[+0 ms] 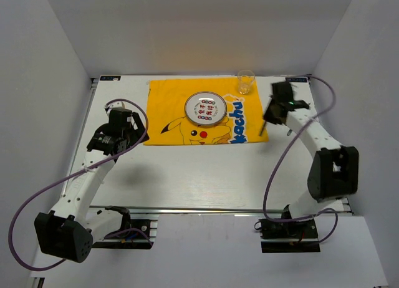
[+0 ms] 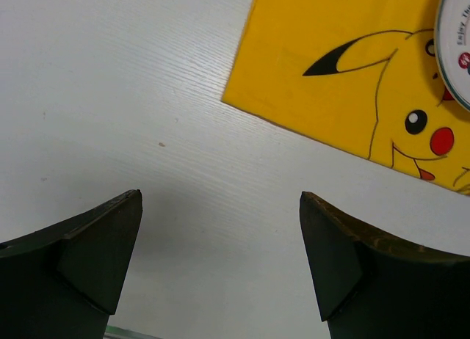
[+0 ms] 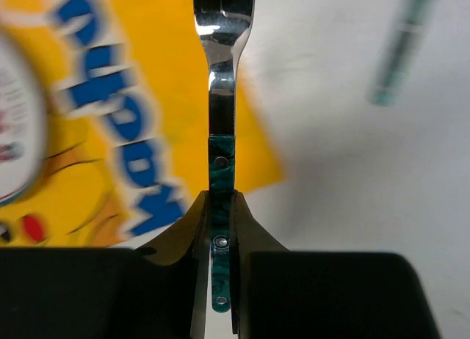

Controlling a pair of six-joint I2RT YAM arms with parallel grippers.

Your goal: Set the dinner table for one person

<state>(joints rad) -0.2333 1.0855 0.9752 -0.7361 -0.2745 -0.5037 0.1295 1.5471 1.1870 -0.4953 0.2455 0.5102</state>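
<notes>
My right gripper (image 3: 222,199) is shut on the green handle of a metal fork (image 3: 220,75). It holds the fork above the right edge of the yellow Pikachu cloth (image 3: 169,97), tines pointing away. In the top view the right gripper (image 1: 274,112) is at the cloth's (image 1: 168,107) right side and the fork (image 1: 265,127) hangs below it. A white patterned plate (image 1: 206,110) sits on the cloth. A clear glass (image 1: 245,81) stands at the cloth's far right corner. My left gripper (image 2: 220,199) is open and empty over the white dinner table (image 2: 147,97), near the cloth's left corner.
A blurred green-handled utensil (image 3: 400,53) lies on the table to the right of the cloth. A metal rail (image 1: 212,209) runs along the table's near edge. White walls close in the left, right and far sides.
</notes>
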